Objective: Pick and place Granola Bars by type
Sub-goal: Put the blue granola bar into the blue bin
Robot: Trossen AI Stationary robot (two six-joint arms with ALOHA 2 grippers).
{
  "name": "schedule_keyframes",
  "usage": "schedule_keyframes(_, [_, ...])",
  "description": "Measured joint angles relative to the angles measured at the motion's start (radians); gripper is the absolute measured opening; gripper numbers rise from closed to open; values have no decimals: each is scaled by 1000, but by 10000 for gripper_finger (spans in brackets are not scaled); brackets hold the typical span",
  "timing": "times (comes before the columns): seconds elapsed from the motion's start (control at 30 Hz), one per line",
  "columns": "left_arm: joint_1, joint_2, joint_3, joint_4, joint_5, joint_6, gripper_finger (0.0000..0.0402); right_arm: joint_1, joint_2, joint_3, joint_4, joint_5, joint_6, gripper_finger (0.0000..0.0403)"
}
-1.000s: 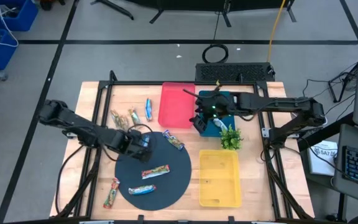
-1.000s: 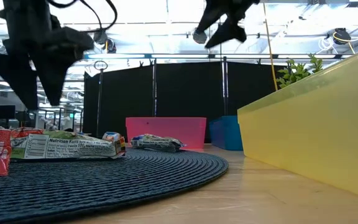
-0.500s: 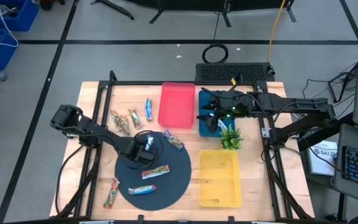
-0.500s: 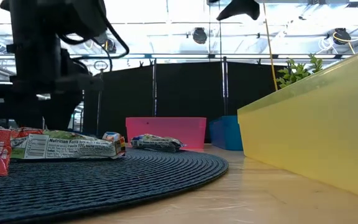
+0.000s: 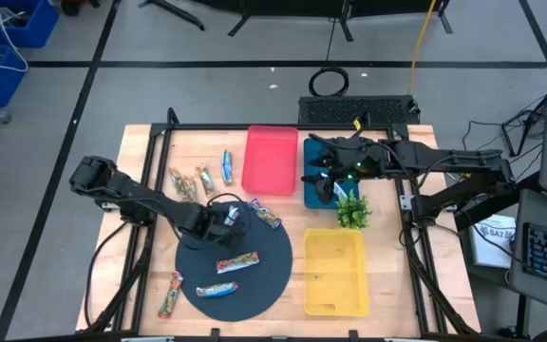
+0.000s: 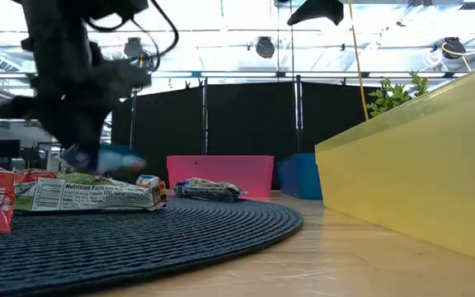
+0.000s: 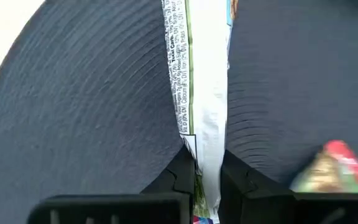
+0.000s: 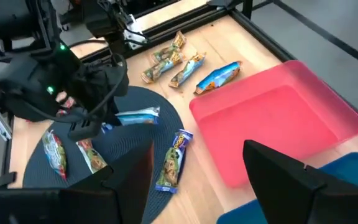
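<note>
While the left gripper [image 5: 228,216] hangs over the far side of the round, ribbed dark mat [image 5: 266,281], its fingers [image 7: 180,177] are pinched on the end of a blue-white bar [image 7: 204,93], which juts out flat from them above the weave. The crinkly wrapper shows a nutrition panel in print too fine to read. The smooth red tray [image 5: 269,160], blue tray [image 5: 311,185] and yellow tray [image 5: 335,271] are plain plastic rectangles. The right gripper [image 5: 323,182] waits over the blue tray with fingers spread. Other bars lie on the mat [image 5: 237,261] and on the wooden table [image 5: 226,167].
</note>
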Motion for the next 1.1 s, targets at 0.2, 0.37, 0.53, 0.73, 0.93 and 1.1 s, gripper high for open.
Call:
schedule_keyframes(0.2, [-27, -179, 83, 35, -238, 228, 33, 1, -17, -97, 250, 49, 73, 238])
schedule_keyframes(0.37, [-42, -287, 169, 186, -389, 595, 33, 2, -16, -213, 580, -37, 17, 238])
schedule_keyframes(0.53, [-37, -315, 263, 212, -417, 814, 33, 18, -22, -288, 804, -54, -23, 238])
schedule_keyframes(0.73, [-19, -314, 311, 308, -410, 1008, 33, 50, 1, -297, 939, -56, -60, 255])
schedule_keyframes(0.93, [23, -311, 311, 399, -377, 1067, 33, 70, 16, -299, 944, -22, -41, 289])
schedule_keyframes(1.1, [58, -265, 310, 454, -292, 1090, 32, 69, 17, -299, 951, 4, -34, 286])
